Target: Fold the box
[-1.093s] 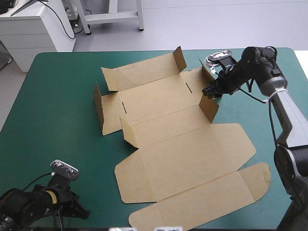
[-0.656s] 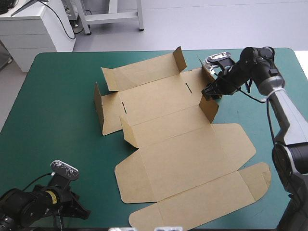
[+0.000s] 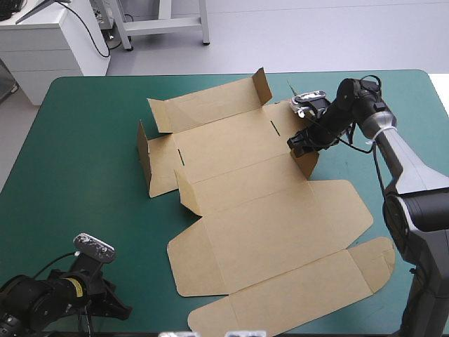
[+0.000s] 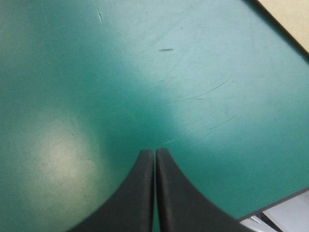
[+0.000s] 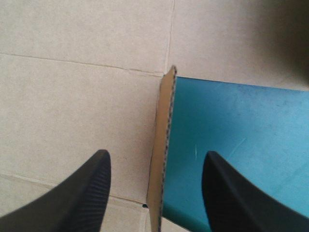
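While the left fingers press together, a box wall stands upright between the spread right fingers.

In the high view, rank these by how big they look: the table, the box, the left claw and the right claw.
Largest to smallest:
1. the table
2. the box
3. the left claw and the right claw: both are small. The left one sits nearer the camera, so I won't rank them.
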`<state>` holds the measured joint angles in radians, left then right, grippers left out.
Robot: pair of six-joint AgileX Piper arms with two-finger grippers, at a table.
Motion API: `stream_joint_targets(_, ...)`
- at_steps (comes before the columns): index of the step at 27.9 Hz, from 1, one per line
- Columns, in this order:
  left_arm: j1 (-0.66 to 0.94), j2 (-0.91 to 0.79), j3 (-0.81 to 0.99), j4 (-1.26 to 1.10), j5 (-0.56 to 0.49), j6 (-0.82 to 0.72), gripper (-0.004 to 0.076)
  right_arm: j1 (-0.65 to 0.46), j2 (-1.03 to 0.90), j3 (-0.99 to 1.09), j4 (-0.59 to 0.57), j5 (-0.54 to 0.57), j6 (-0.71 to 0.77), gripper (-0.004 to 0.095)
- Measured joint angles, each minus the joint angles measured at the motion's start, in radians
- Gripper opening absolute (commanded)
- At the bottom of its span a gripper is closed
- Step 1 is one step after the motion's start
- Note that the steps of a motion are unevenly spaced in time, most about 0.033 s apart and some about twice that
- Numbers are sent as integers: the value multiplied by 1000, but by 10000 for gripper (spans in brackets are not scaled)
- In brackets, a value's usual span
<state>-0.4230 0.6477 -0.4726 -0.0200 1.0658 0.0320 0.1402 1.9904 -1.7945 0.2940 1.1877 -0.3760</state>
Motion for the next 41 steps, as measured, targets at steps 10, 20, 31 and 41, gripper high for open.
stream_joint_targets(10,0,0,0,0,1,0,-8,2,0,-1,8,1,-9,-21)
stream_joint_targets(20,0,0,0,0,0,0,-8,6,0,-5,13,-5,-209,-21)
stream_joint_targets(31,0,0,0,0,0,0,-8,71,2,-169,13,3,-506,-21)
stream_joint_targets(41,0,0,0,0,0,0,-8,201,3,-235,13,0,-878,-21)
